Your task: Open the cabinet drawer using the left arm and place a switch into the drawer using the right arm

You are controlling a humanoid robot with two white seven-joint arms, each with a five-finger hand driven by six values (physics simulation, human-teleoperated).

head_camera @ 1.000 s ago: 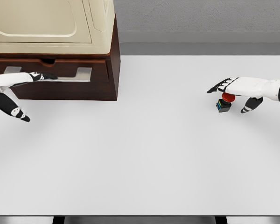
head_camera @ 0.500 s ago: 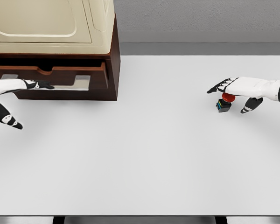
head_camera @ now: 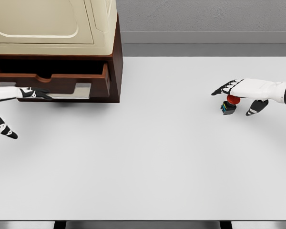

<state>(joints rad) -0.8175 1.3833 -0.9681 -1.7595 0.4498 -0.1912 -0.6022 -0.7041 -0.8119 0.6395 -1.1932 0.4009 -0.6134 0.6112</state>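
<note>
The brown cabinet (head_camera: 115, 71) stands at the table's back left, under a cream appliance. Its drawer (head_camera: 62, 81) is pulled partway out, with a dark gap showing behind the front. My left hand (head_camera: 35, 94) reaches in from the left edge with its fingers hooked on the silver drawer handle (head_camera: 71, 90) and its thumb hanging down, apart from the fingers. At the right of the table sits the switch (head_camera: 228, 105), a small black block with a red button. My right hand (head_camera: 238, 95) hovers just over it, fingers spread, holding nothing.
The cream appliance (head_camera: 52, 26) sits on top of the cabinet. The white table (head_camera: 152, 152) stretches between the cabinet and the switch. A grey wall runs behind the table's far edge.
The drawer has slid out toward me, drawn by my left hand, which moved down and left with the handle. The right hand and the switch have not moved.
</note>
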